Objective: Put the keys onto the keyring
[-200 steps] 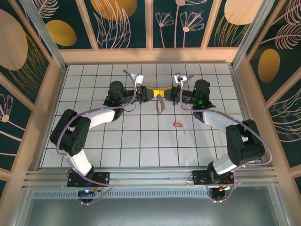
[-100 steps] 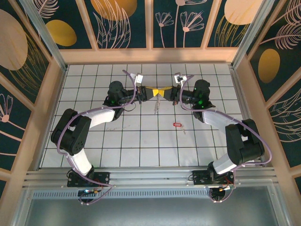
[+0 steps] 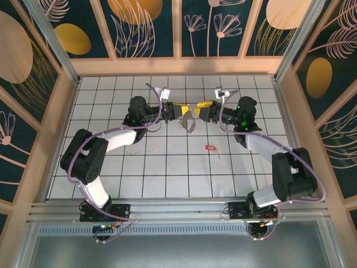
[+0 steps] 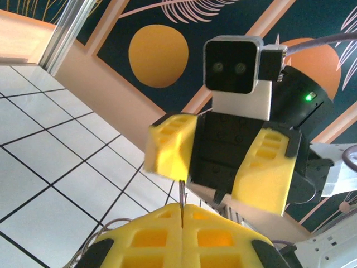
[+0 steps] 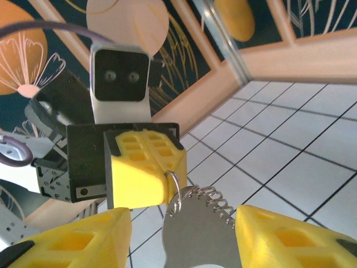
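The keyring [image 5: 203, 231] is a flat silvery oval with a coiled strip along its edge, and it hangs from a thin wire loop [image 5: 174, 190]. My left gripper [image 3: 179, 109] is shut on that loop, which shows edge-on between its yellow fingers [image 4: 156, 237]. The oval dangles below it [image 3: 188, 123]. My right gripper [image 3: 202, 106] stands open just to the right, facing the left one. Its fingers [image 5: 290, 240] sit either side of the oval without touching it. The red-headed key [image 3: 210, 148] lies on the tiled table, nearer me, apart from both grippers.
The white gridded table [image 3: 167, 162] is boxed in by a wooden frame [image 3: 178, 66] and patterned walls on three sides. A metal rail [image 3: 178, 209] runs along the near edge by the arm bases.
My right gripper has opened and drawn back to the right, letting go of the keyring. The keyring now hangs from the left gripper alone and has swung slightly left.
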Motion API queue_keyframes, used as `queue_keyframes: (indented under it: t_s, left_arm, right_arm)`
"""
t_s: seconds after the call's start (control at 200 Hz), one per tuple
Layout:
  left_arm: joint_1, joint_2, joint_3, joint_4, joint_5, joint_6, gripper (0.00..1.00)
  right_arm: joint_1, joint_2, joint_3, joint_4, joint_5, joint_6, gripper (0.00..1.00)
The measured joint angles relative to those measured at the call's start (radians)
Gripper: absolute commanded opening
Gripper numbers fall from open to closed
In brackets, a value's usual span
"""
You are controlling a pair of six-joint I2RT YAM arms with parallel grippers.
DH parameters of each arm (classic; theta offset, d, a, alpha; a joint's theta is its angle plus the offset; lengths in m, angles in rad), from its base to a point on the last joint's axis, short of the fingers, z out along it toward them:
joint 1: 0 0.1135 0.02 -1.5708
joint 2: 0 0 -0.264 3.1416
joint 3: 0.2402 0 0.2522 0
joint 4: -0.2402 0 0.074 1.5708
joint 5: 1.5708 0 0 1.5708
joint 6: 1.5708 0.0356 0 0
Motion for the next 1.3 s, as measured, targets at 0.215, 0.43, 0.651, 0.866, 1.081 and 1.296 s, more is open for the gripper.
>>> queue_keyframes:
  t_s: [0.215, 0.43, 0.651, 0.866, 1.081, 1.296]
  left_arm:
    - [0.000, -0.029, 0.014, -0.131, 0.002, 0.119, 0.00]
    - [0.000, -0.056, 0.097, -0.283, 0.021, 0.254, 0.00]
    - [0.000, -0.062, 0.141, -0.386, 0.057, 0.336, 0.00]
    - [-0.003, -0.061, 0.158, -0.435, 0.078, 0.361, 0.00]
    - [-0.010, -0.062, 0.168, -0.457, 0.087, 0.375, 0.00]
    - [-0.011, -0.067, 0.169, -0.473, 0.091, 0.378, 0.00]
  right_arm:
    - [-0.025, -0.068, -0.023, 0.000, 0.013, 0.003, 0.54]
    - [-0.023, -0.064, -0.023, -0.008, -0.013, -0.004, 0.54]
    - [-0.011, -0.051, -0.023, -0.020, -0.050, -0.027, 0.53]
    - [0.017, -0.042, -0.018, -0.023, -0.069, -0.050, 0.52]
    - [0.031, -0.006, 0.005, -0.023, -0.069, -0.053, 0.47]
    - [0.039, 0.005, 0.015, -0.022, -0.069, -0.053, 0.33]
